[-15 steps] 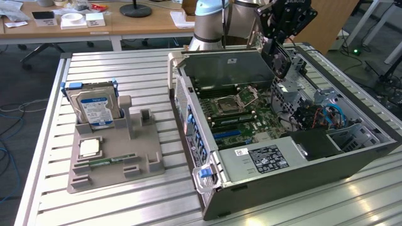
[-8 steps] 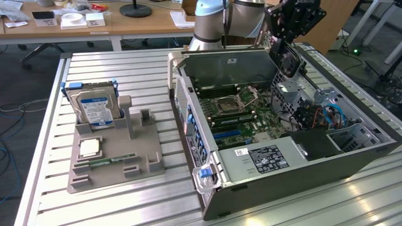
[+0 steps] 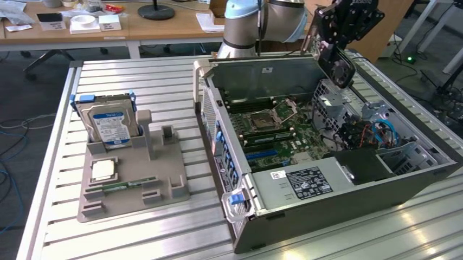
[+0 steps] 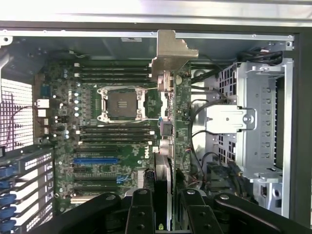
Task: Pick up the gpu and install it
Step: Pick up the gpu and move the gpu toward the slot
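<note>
The gpu (image 3: 338,66) hangs edge-down above the far right part of the open computer case (image 3: 326,216), dark face with a round fan showing. My gripper (image 3: 329,46) is shut on its upper edge. In the wrist view the gpu (image 4: 165,168) runs edge-on away from my gripper (image 4: 167,214), clamped between the two black fingers (image 4: 141,212). Its silver bracket (image 4: 169,54) is at the far end and its green board (image 4: 182,112) faces the drive cage. It hovers over the motherboard (image 4: 112,161), apart from it.
A blue expansion slot (image 4: 96,160) and black slots lie on the motherboard (image 3: 271,127). A metal drive cage (image 4: 253,122) and cables stand beside the card. On the exterior view's left, a grey holder (image 3: 137,184) carries a hard drive (image 3: 107,123), a processor (image 3: 103,169) and a memory stick (image 3: 123,186).
</note>
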Controlling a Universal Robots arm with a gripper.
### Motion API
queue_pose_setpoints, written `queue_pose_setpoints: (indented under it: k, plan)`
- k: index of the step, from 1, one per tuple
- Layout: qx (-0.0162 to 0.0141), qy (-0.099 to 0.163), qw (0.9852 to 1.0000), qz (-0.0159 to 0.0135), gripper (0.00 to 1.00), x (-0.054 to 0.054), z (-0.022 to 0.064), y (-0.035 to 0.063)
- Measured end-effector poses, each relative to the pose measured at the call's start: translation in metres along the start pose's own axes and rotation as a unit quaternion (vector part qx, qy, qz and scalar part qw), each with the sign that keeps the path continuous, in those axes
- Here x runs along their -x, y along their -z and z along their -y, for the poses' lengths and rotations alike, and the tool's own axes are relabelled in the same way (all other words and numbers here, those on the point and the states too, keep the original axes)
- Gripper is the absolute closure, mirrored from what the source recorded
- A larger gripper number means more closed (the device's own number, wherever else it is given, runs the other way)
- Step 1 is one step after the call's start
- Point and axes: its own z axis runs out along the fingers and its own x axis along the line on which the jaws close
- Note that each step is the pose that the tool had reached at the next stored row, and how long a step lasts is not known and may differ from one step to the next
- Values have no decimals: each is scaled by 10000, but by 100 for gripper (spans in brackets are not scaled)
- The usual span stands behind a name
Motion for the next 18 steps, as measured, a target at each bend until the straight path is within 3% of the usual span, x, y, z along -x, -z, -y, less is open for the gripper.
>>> queue_pose_setpoints:
  k: [11,18]
  plan:
    - [0,0,10000,0,74,238,-5,-7]
    - [0,0,10000,0,74,243,-5,-7]
